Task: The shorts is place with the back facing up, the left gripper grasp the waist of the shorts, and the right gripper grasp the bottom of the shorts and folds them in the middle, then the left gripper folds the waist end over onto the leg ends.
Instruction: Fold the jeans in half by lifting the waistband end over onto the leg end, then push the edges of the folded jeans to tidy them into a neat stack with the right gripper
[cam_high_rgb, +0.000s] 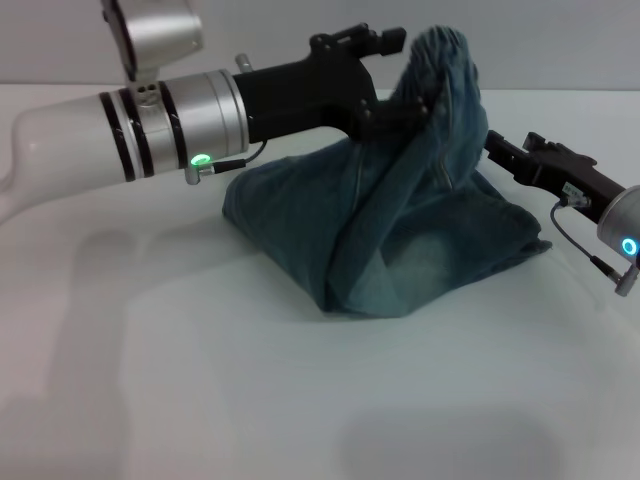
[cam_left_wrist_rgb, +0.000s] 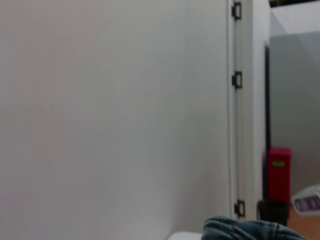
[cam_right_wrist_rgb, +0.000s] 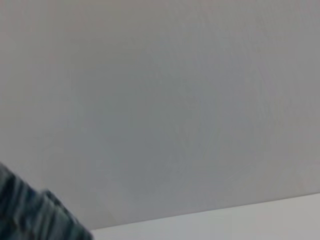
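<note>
The faded blue-green denim shorts (cam_high_rgb: 420, 230) sit bunched on the white table (cam_high_rgb: 300, 400), pulled up into a peak. My left gripper (cam_high_rgb: 395, 112), a black claw on the silver arm, is opening at the raised fabric just below the ruffled waist (cam_high_rgb: 440, 45). That waist edge also shows in the left wrist view (cam_left_wrist_rgb: 250, 231). From the right, my right gripper (cam_high_rgb: 492, 148) reaches in and is open beside the edge of the shorts at mid height. A strip of denim (cam_right_wrist_rgb: 30, 215) shows in the right wrist view. Pockets, embroidery and leg hems are hidden in the folds.
Bare white tabletop lies in front of the shorts and to their left. Beyond the table, the left wrist view shows a white panel with black hinges (cam_left_wrist_rgb: 236, 80) and a red box (cam_left_wrist_rgb: 278, 172).
</note>
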